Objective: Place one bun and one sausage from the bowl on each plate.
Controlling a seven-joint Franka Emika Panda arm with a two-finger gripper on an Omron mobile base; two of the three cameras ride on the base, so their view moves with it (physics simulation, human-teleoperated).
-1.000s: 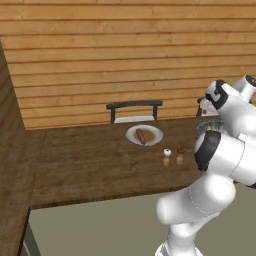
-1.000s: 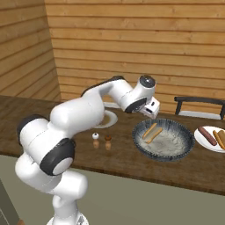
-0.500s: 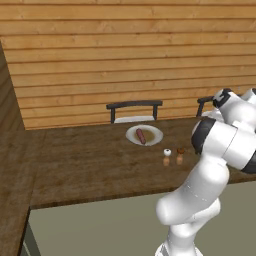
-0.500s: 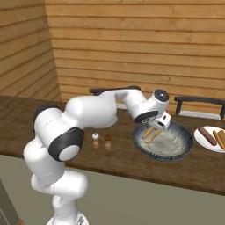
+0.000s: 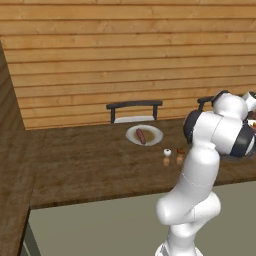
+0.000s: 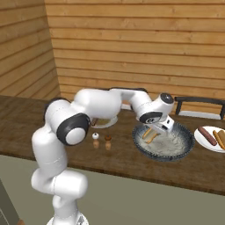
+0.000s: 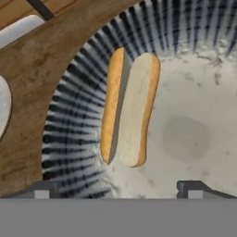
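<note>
**Bun dead ahead of the open pincer, lying lengthwise to your approach**

Your gripper (image 6: 154,130) hangs over the near-left part of the bowl (image 6: 186,149), fingers spread wide and holding nothing; in the hand view the two tips sit well apart at 7 and 5 o'clock, with bare bowl floor between them.

The bun (image 7: 131,108) lies inside the bowl against its ribbed wall, at 12 o'clock from the midpoint of the tips. Its long axis runs from about 6 to 12 o'clock in the hand view, tilted slightly toward 1, so it points away from you and the fingers already straddle its narrow width. You should need a straight descent with little or no wrist roll, judging from this alignment.

The far plate (image 5: 152,132) carries a sausage (image 5: 141,135) but no bun. The plate (image 6: 201,139) at 3 o'clock of the bowl already holds a sausage and a bun. So this bun likely belongs on the far one.

Two small shakers (image 6: 95,139) stand between bowl and base; keep clear.
</note>
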